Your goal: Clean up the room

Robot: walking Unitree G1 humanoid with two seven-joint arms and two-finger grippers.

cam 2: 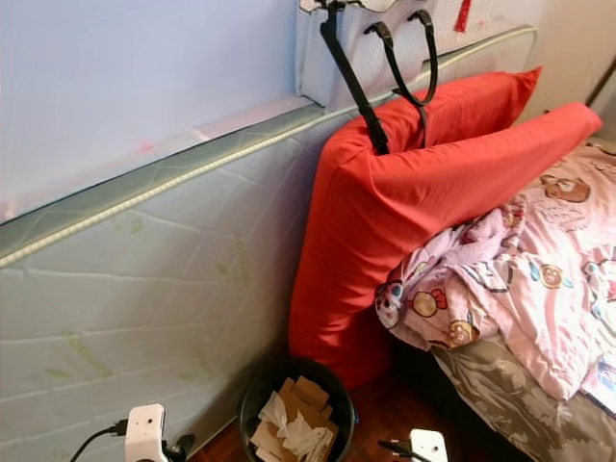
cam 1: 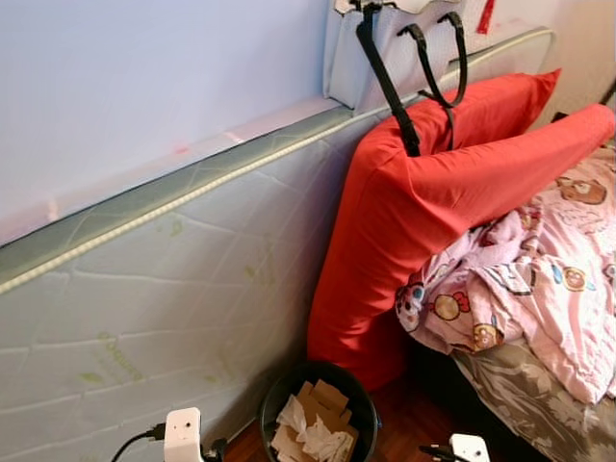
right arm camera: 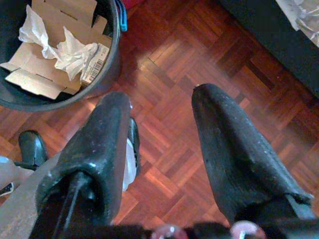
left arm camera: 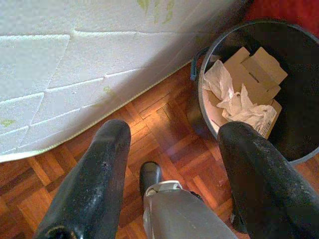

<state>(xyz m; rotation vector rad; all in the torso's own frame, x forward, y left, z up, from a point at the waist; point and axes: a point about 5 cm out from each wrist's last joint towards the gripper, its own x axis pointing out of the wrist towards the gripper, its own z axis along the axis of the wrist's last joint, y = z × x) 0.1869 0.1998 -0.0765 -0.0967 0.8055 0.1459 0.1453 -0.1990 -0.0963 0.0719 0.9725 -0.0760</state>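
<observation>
Black-fingered left hand (left arm camera: 172, 164), right hand (right arm camera: 162, 149) hang spread, empty, over parquet (right arm camera: 199, 64); bin (left arm camera: 299, 59) near.

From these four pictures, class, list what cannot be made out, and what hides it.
- Bin: its contents beneath the cardboard and crumpled paper.
- Bag: top cut off by the head views' upper edge.
- Bed: surface hidden under the pink blanket.
- Red cushions: back one's lower part hidden behind front one.

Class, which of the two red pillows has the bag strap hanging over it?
The front red pillow, nearer the pink blanket; the black strap drapes over its top corner.
</observation>
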